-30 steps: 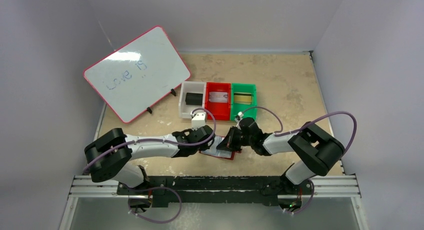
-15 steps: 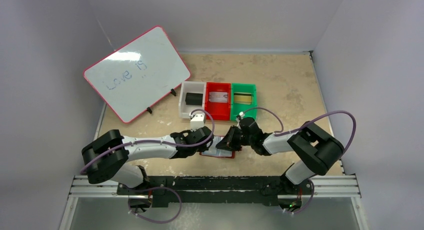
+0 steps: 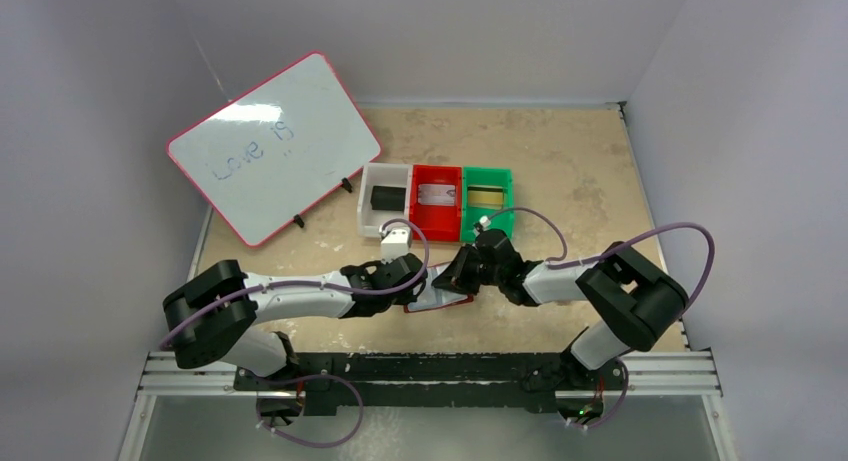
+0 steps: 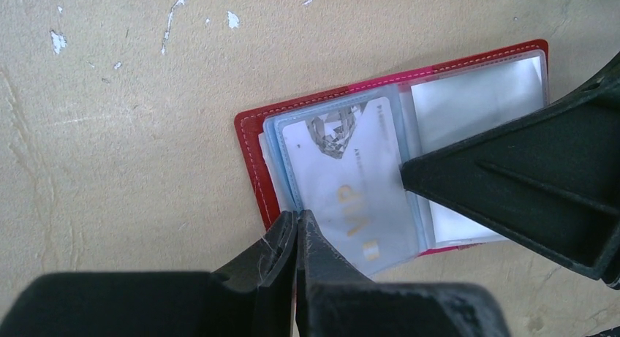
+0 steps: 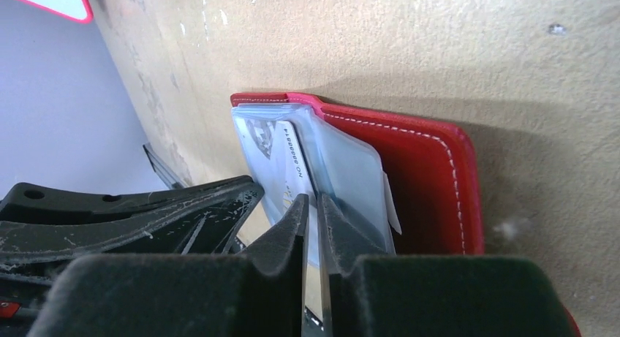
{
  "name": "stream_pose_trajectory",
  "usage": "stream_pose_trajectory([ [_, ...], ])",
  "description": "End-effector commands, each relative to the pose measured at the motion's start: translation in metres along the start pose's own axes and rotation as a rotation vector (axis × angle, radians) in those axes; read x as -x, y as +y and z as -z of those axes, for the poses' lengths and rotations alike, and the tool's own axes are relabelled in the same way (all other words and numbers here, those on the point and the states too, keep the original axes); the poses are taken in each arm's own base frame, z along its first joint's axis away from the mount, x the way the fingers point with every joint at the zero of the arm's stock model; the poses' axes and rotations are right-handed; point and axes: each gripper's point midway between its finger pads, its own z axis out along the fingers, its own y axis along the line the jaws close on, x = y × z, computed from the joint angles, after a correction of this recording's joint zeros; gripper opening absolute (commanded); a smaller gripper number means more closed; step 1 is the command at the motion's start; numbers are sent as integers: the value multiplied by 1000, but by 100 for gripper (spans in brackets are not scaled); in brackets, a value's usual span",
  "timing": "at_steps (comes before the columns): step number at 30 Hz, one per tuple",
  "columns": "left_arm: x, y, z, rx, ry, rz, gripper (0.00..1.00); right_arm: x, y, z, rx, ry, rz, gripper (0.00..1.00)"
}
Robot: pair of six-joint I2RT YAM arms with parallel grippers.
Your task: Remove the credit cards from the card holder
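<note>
The dark red card holder [image 3: 436, 301] lies open between my two grippers, its pale blue sleeves up. In the left wrist view its red cover [image 4: 252, 158] frames a silver-white credit card [image 4: 343, 183] with gold VIP lettering inside a sleeve. My left gripper [image 4: 297, 214] is shut, its tips touching the near edge where sleeve meets cover; nothing shows between them. My right gripper [image 5: 311, 202] is pinched on the card's edge [image 5: 289, 158] and its sleeve by the spine. From above, the left gripper [image 3: 415, 278] and right gripper [image 3: 462, 271] almost meet over the holder.
Behind the holder stand a white bin [image 3: 385, 221] with a black card, a red bin [image 3: 437, 219] with a silver card and a green bin [image 3: 487, 219] with a gold card. A pink-framed whiteboard [image 3: 272, 146] leans at the back left.
The left jaws closed at the holder's near edge. The right gripper shifted slightly away from the arm bases, and the holder's right side tilted up with it.
</note>
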Motion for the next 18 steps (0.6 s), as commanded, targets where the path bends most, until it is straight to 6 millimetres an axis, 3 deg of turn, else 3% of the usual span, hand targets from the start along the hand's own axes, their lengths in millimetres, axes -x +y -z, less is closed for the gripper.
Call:
stream_pose_trajectory([
  [1, -14, -2, 1, -10, 62, -14, 0, 6, 31, 2, 118, -14, 79, 12],
  [5, -12, -5, 1, -10, 60, -17, 0, 7, 25, 2, 75, -18, 91, 18],
  [8, -10, -3, 1, 7, 56, -22, 7, 9, 18, 3, 38, -31, 103, 17],
  [13, -4, -6, 2, 4, 35, -9, 16, 2, 26, 9, 107, -1, 155, 13],
  [18, 2, -20, 5, -51, 30, -3, 24, -6, 29, 11, 144, 28, 153, 12],
])
